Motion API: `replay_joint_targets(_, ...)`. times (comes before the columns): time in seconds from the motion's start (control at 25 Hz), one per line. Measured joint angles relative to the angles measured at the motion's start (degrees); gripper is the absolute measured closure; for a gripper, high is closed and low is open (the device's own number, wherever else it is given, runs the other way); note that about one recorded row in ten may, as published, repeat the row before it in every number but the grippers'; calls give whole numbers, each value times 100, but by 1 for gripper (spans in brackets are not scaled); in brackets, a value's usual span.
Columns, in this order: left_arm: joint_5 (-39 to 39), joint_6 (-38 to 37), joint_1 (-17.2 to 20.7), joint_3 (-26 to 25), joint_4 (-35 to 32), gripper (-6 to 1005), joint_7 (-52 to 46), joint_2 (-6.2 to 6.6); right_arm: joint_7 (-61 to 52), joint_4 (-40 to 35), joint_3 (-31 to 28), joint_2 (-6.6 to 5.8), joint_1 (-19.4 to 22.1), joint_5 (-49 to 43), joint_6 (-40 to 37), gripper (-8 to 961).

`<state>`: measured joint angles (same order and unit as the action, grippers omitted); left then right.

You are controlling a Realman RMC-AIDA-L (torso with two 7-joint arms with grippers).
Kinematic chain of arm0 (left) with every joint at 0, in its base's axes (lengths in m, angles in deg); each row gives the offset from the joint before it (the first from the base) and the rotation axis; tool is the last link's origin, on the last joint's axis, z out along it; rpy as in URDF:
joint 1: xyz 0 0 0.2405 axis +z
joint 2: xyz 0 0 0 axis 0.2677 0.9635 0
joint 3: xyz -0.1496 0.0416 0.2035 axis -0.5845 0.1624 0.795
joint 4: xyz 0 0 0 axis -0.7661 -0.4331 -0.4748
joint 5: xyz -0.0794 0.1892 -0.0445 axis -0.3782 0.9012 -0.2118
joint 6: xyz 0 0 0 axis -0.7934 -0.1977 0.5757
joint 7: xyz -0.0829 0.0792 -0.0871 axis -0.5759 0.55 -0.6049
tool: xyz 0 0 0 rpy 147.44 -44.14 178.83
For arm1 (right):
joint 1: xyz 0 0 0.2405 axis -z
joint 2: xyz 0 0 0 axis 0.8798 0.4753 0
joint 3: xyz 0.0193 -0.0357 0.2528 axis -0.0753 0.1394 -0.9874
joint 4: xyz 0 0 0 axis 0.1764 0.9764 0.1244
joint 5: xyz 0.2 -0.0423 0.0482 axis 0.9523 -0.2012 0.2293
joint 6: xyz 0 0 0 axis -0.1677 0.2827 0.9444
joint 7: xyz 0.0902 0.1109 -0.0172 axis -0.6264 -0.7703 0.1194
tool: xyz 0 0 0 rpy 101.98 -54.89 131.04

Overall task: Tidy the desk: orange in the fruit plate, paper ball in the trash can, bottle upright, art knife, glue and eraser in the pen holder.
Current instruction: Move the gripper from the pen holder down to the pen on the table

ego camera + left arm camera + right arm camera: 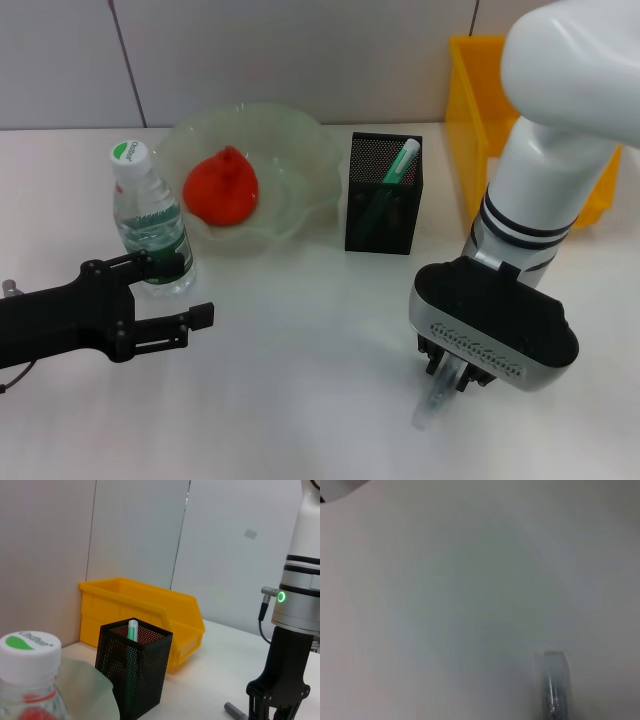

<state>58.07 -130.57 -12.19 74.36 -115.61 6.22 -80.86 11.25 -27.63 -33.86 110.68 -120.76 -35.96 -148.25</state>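
Observation:
The orange (222, 187) lies in the pale green fruit plate (300, 135). The bottle (148, 215) stands upright with its white cap (29, 652) on, left of the plate. My left gripper (200, 288) is open at the bottle's base and does not grip it. The black mesh pen holder (383, 195), also in the left wrist view (132, 667), holds a green-capped stick (403, 160). My right gripper (447, 385) is low over the table on a slim grey pen-shaped thing (428, 408), which also shows in the left wrist view (235, 711) and the right wrist view (553, 685). The paper ball and eraser are out of view.
The yellow trash can (478, 95) stands at the back right, behind my right arm; it also shows in the left wrist view (150, 607). A grey wall runs behind the white table (300, 400).

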Motion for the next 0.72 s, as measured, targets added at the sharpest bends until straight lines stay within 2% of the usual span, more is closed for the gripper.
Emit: replay_joint_targets(0.72, -10, -4, 13, 0, 0, 184, -9, 6, -128, -9, 151, 0, 35, 59, 72, 661)
